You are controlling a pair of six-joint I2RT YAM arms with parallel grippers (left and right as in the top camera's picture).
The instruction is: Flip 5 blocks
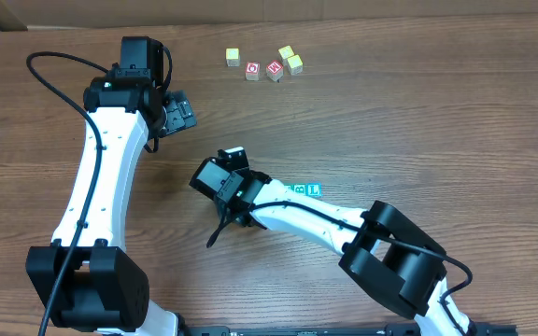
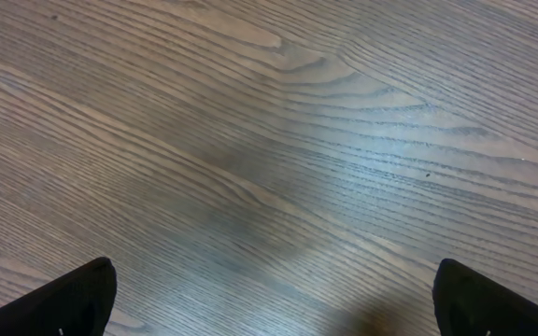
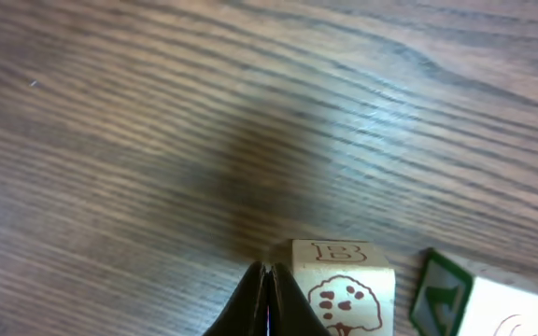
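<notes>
In the right wrist view, my right gripper [image 3: 267,273] is shut with nothing between its fingers. Its tips rest on the table against the left side of a pale block [image 3: 346,280] printed with a brown B and a tree. Just right of that stands a block with a green-framed face [image 3: 440,295]. From overhead, two teal-faced blocks [image 1: 305,190] peek out beside the right arm's wrist [image 1: 227,182], which hides the fingertips. My left gripper [image 1: 179,112] hovers far from them at the upper left, open [image 2: 274,303] over bare wood.
Near the far edge lie three plain yellow cubes [image 1: 233,57] [image 1: 287,53] [image 1: 294,64] and two red-faced cubes [image 1: 252,70] [image 1: 274,70]. The right arm [image 1: 390,257] stretches across the lower middle of the wooden table [image 1: 437,140].
</notes>
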